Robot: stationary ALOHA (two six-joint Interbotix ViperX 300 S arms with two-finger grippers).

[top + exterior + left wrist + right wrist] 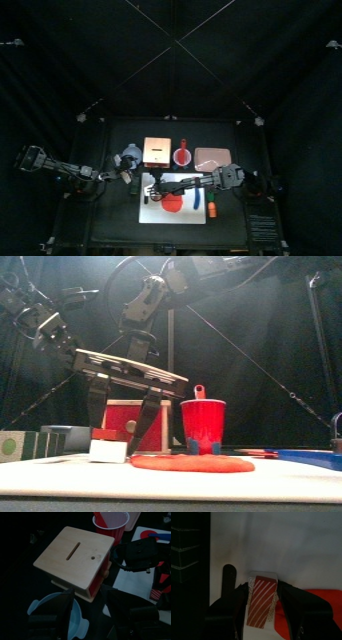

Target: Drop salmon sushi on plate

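Observation:
The salmon sushi, an orange-red striped slice on white rice, lies on the white mat between the open jaws of my right gripper. In the front view the sushi rests on the mat under that gripper. The pale pink square plate sits at the back right of the table, apart from both grippers. My left gripper hovers open by the blue bowl and the box, holding nothing.
A tan wooden box with a slot, a red cup and a pale blue bowl stand along the back. A flat red piece lies on the mat right beside the sushi.

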